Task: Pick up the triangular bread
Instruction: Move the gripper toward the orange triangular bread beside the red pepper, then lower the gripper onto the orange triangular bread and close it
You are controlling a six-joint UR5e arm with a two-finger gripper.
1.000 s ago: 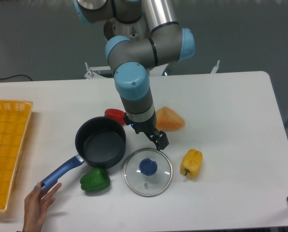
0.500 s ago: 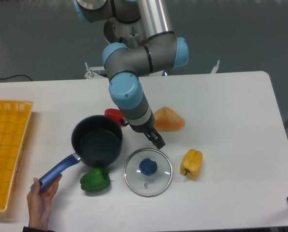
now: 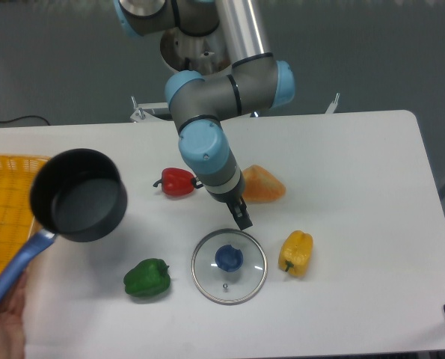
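saucepan (image 3: 78,203) removed from the table by a human hand (image 3: 1,329): a second ago it sat between the red bell pepper (image 3: 179,181) and the green bell pepper (image 3: 146,277), and it is now held aloft over the edge of the yellow basket (image 3: 5,187). result: the red bell pepper is fully exposed and the area left of the arm is less cluttered. gripper (image 3: 242,216) has shifted only slightly and hangs just above the glass lid (image 3: 229,266), beside the lower left edge of the triangular bread (image 3: 262,184). finger state: cannot tell, since the fingers appear as one dark shape from this angle; nothing is seen held. triangular bread location: on the table, right of the arm's wrist, above the yellow bell pepper (image 3: 296,253), untouched. judgement: the grasp has not begun; the gripper must move right and up in view to centre over the bread. markings: no brand, label or legible text visible on any item
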